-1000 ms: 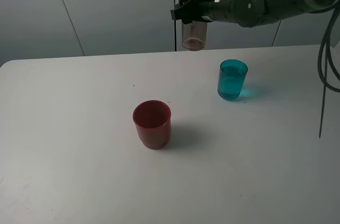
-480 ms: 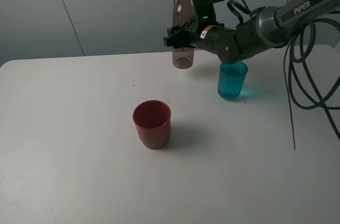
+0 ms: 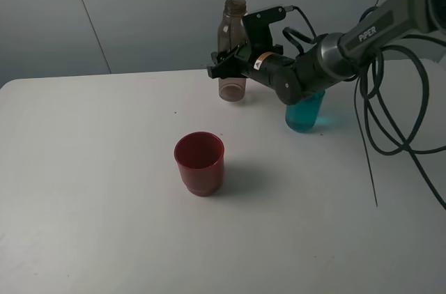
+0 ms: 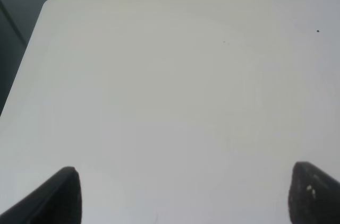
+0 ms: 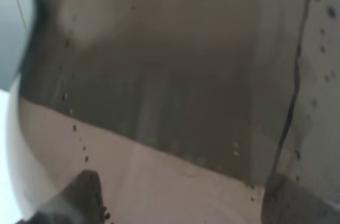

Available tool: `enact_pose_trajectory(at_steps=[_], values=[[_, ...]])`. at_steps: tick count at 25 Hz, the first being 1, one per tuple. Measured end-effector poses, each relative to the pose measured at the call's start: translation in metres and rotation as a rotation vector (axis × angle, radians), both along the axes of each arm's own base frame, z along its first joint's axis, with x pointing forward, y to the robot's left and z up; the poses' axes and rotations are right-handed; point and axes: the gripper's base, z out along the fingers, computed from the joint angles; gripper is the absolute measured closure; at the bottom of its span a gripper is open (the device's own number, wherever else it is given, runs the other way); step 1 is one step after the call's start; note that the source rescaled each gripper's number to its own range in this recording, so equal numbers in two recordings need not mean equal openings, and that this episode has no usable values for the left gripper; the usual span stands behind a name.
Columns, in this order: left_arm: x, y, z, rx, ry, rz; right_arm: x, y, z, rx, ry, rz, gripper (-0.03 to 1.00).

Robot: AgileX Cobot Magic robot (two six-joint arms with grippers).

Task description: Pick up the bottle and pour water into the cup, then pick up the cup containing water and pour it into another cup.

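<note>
The smoky-brown bottle (image 3: 233,50) stands upright at the back of the white table (image 3: 97,196), its base on or just above the surface. My right gripper (image 3: 224,65) is shut on its lower body. In the right wrist view the bottle (image 5: 170,65) fills the frame between the fingertips (image 5: 85,192). The teal cup (image 3: 304,114) holds water and stands right of the bottle, its top hidden behind my right arm. The red cup (image 3: 200,163) stands alone in front, near the table's middle. My left gripper (image 4: 186,197) is open and empty over bare table; the exterior view does not show it.
Black cables (image 3: 390,141) hang from the right arm over the table's right side. A grey panelled wall (image 3: 139,15) runs behind the table's back edge. The left wrist view shows the table's rounded far corner (image 4: 50,3).
The right arm has brought the bottle down and a little to the left, from raised above the table's back edge to table level. Both cups have stayed put.
</note>
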Motion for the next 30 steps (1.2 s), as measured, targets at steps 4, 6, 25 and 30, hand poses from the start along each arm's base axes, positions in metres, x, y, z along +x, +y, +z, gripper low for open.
enact_pose_trajectory(at_steps=[4, 6, 25, 30], values=[[0.000, 0.000, 0.000, 0.000, 0.000, 0.000, 0.000, 0.000, -0.002, -0.018, -0.004, 0.013, 0.92], [0.000, 0.000, 0.000, 0.000, 0.000, 0.000, -0.001, 0.002, -0.002, -0.035, -0.007, 0.036, 0.92], [0.000, 0.000, 0.000, 0.000, 0.000, 0.000, -0.008, 0.000, 0.016, -0.052, -0.030, 0.065, -0.02], [0.000, 0.000, 0.000, 0.000, 0.000, 0.000, -0.016, -0.003, 0.058, -0.024, -0.089, 0.063, -0.03]])
